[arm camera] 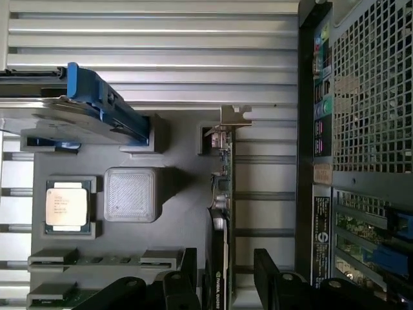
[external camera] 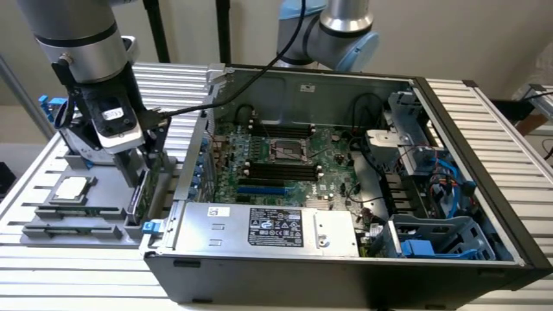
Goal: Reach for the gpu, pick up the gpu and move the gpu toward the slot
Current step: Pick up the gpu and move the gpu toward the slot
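- Ribbed silver table (external camera: 69,285) holds a grey plastic tray (external camera: 43,230).
- Thin green gpu card (arm camera: 222,187) stands on edge in it, right under me.
- My black gripper (arm camera: 226,268) is open, a finger each side of its long edge, not squeezing.

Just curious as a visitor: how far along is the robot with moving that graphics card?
The reach looks done: the gripper is down over the gpu, open fingers on either side of it. The grasp is in hand; the card stands in its grey holder, not yet lifted. Carrying it to the blue slot on the motherboard is left.
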Action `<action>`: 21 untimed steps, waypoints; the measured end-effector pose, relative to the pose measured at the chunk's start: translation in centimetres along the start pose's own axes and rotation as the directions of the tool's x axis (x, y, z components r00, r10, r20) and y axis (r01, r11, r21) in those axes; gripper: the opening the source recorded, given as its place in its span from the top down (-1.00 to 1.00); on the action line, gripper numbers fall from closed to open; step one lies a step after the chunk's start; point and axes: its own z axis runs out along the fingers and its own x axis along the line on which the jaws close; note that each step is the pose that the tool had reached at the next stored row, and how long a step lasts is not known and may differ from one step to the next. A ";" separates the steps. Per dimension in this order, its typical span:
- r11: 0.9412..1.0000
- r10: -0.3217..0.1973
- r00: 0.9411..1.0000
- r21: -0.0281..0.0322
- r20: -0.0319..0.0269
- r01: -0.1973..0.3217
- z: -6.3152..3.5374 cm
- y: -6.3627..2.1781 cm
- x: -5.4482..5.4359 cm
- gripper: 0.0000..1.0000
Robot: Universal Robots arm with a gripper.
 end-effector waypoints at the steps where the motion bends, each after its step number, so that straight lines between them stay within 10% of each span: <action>1: 1.000 0.003 1.000 0.000 0.000 -0.003 0.18 0.00 0.0 0.04; 17: 0.999 0.036 0.999 0.000 0.001 -0.036 3.09 -0.12 0.0 0.04; 21: 0.999 0.043 0.999 0.000 -0.007 -0.043 3.62 -0.09 0.0 0.04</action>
